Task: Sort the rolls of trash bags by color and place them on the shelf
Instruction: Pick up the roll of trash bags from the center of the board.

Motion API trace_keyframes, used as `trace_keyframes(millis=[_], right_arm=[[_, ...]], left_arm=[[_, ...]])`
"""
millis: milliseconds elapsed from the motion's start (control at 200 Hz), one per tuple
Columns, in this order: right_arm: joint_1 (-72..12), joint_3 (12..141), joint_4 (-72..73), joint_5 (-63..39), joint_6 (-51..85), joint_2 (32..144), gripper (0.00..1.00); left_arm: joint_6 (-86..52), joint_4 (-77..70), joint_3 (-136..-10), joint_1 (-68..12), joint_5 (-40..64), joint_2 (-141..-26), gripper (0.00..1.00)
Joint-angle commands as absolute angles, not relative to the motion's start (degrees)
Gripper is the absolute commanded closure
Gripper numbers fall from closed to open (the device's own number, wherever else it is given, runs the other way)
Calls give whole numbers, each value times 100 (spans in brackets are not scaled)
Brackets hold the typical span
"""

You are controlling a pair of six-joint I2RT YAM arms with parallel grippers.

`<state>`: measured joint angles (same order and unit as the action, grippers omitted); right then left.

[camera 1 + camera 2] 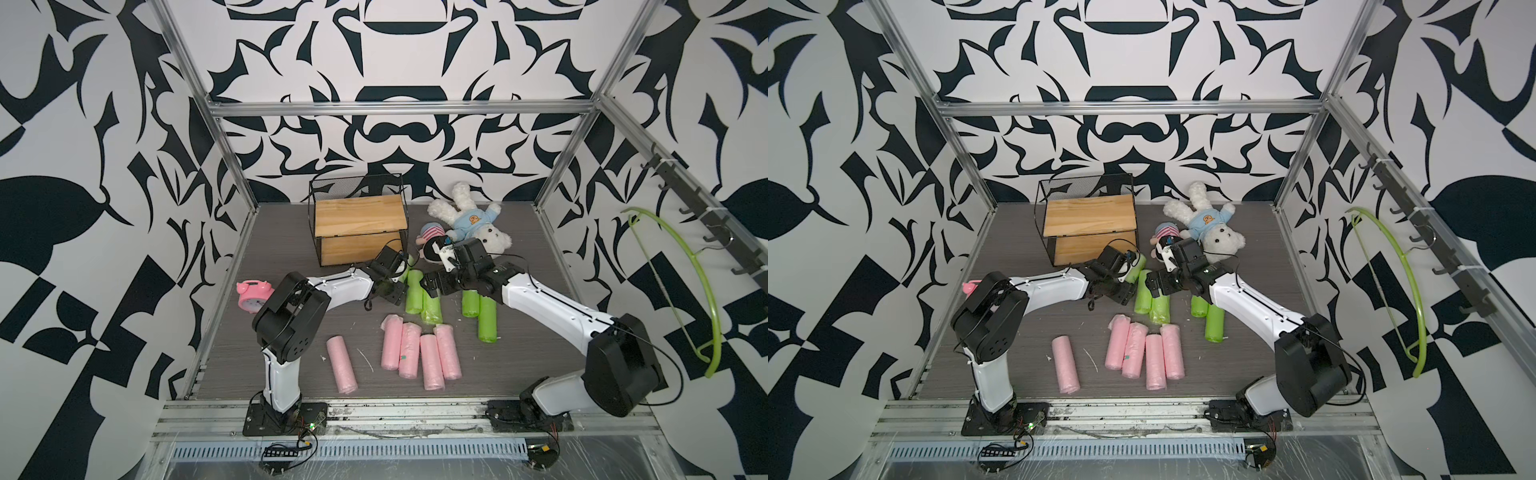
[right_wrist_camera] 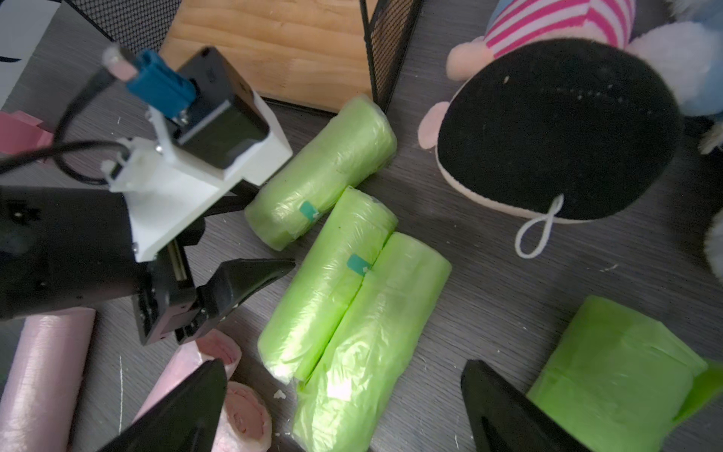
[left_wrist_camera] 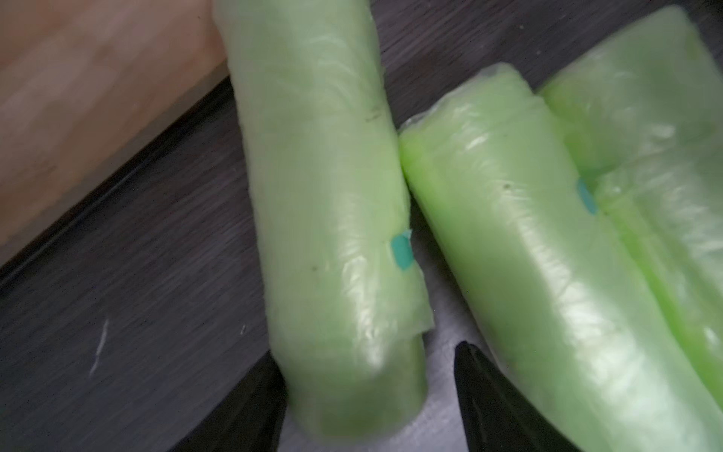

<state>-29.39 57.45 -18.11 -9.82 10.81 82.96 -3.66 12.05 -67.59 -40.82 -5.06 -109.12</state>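
Several lime green rolls (image 1: 432, 309) lie mid-table, and several pale pink rolls (image 1: 409, 351) lie nearer the front, one apart (image 1: 341, 365). The shelf (image 1: 359, 216) stands at the back with both boards bare. My left gripper (image 3: 367, 352) straddles the end of the green roll (image 3: 324, 195) lying by the shelf's corner. One finger touches that roll and a gap shows at the other. My right gripper (image 2: 344, 366) hangs wide open over a pair of green rolls (image 2: 352, 305) lying side by side, touching neither. Both grippers meet near the middle (image 1: 399, 282), (image 1: 429, 289).
A pink alarm clock (image 1: 253, 295) sits behind the left arm. A white plush bear (image 1: 469, 220) and a small doll with a striped hat (image 1: 430, 237) lie right of the shelf. A green hanger (image 1: 685, 282) hangs on the right wall.
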Motion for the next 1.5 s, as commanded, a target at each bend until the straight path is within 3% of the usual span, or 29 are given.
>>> trace_keyframes(millis=[0, 375, 405, 590, 715, 955, 1145, 1495], right_arm=[[-2932, 5748, -1597, -1033, 1160, 8244, 0], [-2923, 5638, -1648, -892, 1142, 8169, 0], [-2923, 5634, -1642, -891, 1142, 8165, 0], [-2919, 5618, -1663, -846, 1126, 8106, 0], [-2900, 5608, -1704, -800, 1124, 8082, 0], [-2895, 5611, -1771, -756, 1133, 8012, 0], [-2892, 5612, -1841, -692, 1126, 7947, 0], [-2865, 5823, -1860, -652, 1044, 7414, 0]], left_arm=[[-272, 1033, -6910, -4078, -588, -11088, 30], [-406, 730, -6522, -4078, -478, -10559, 16], [-368, 696, -6543, -4078, -567, -10587, 11], [-59, 649, -6835, -4078, -809, -10963, 11], [30, 681, -7060, -4078, -800, -11219, 14], [2, 623, -7183, -4078, -685, -11424, 39], [-158, 659, -6851, -4078, -655, -10963, 58], [-481, 1665, -6104, -4089, -234, -8821, 61]])
